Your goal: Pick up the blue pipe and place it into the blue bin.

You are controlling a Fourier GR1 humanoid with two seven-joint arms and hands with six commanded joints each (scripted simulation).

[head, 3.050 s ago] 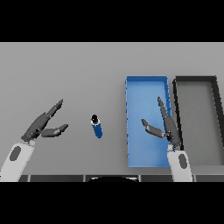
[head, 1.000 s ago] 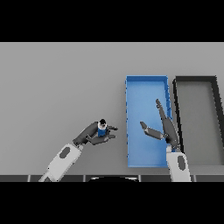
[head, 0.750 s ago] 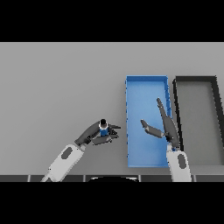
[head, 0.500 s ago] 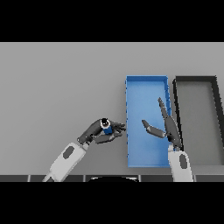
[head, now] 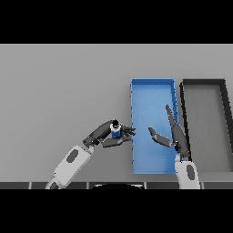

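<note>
The blue pipe (head: pixel 115 131) is short, with a dark open end turned up toward me. My left hand (head: pixel 103 135) has its fingers and thumb curled round it and holds it just left of the blue bin's (head: pixel 152 88) left wall. The bin is a long blue tray running away from me. Over the bin's near right part hovers my right hand (head: pixel 175 136), open, fingers straight and thumb spread toward the left.
A black bin (head: pixel 204 85) of like shape stands right beside the blue one, on its right. The grey table (head: pixel 59 86) stretches to the left and behind.
My left hand came in from the left, closed on the pipe and carried it right toward the bin's left wall. The right hand barely moved.
</note>
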